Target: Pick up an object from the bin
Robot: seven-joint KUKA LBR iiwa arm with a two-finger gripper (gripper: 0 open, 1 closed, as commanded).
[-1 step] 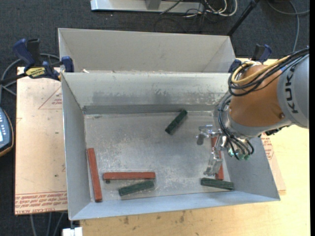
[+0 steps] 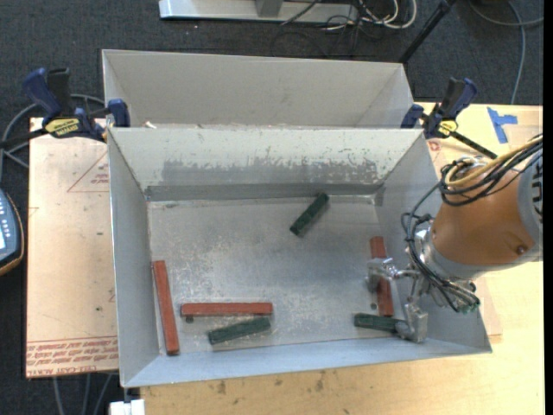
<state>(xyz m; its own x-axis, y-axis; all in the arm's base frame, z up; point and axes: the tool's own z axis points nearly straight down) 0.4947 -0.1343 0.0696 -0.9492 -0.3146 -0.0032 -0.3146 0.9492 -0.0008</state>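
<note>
End effector [image 2: 399, 303] in bin [image 2: 259, 175] corner — by 1 red bar [image 2: 378, 248], 1 green bar [image 2: 372, 322].

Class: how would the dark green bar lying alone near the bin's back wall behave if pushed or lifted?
The dark green bar looks straight and flat-sided, so probably stiff, sliding not rolling. Its small size suggests it is light.

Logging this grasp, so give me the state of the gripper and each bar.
Gripper: open, low, front right corner.
Red bar by gripper: lying flat.
Green bar by gripper: lying flat.
Back green bar: flat, alone.
Left red bar: flat along wall.
Front red bar: flat.
Front green bar: flat.
</note>
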